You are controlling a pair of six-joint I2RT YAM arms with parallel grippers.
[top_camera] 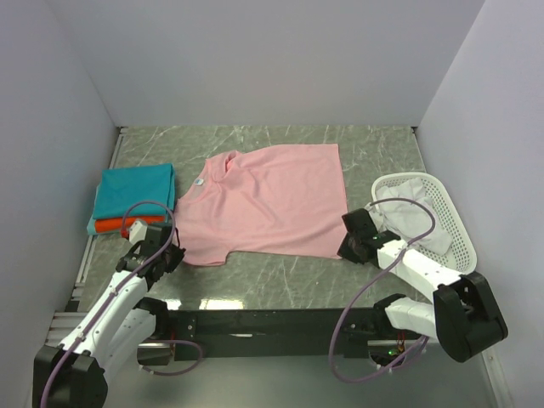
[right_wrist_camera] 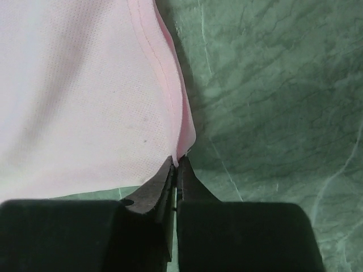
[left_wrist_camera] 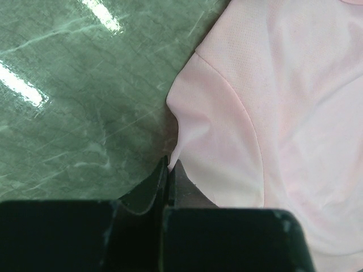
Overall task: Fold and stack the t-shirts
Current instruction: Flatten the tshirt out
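A light pink t-shirt [top_camera: 263, 204] lies spread on the green marble table, collar to the left. My left gripper [top_camera: 172, 255] is shut on the edge of its near sleeve [left_wrist_camera: 227, 141]. My right gripper [top_camera: 348, 248] is shut on the shirt's near hem corner [right_wrist_camera: 180, 141]. A folded teal shirt [top_camera: 136, 191] lies on a folded orange-red shirt [top_camera: 109, 225] at the far left. White cloth [top_camera: 408, 200] lies in the basket at the right.
A white perforated plastic basket [top_camera: 450, 225] stands at the right by the right arm. White walls close the table on three sides. The black arm rail runs along the near edge.
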